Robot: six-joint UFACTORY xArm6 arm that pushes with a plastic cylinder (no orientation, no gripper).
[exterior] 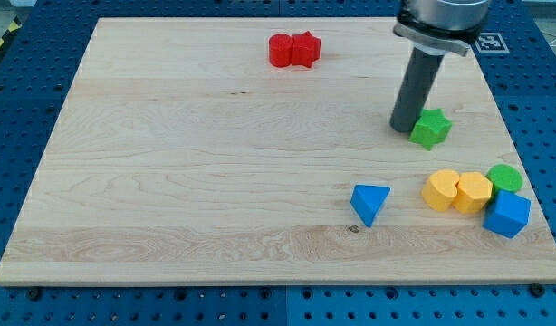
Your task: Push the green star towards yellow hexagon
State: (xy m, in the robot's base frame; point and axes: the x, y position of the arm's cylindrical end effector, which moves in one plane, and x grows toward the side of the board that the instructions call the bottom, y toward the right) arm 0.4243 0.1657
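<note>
The small green star-shaped block [431, 129] looks light, rigid and smooth, so it should slide easily on the wooden board [187, 181] but may spin if pushed off-centre; its upper-left face is the place to press. It sits near the view's right edge, above the yellow hexagon block [474, 192]. My tip [403, 127], a bare rod with no jaws, touches its left side.

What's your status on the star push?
My tip against green star, on its view-left side. Yellow hexagon below, toward view's bottom. Nothing lies between them.
</note>
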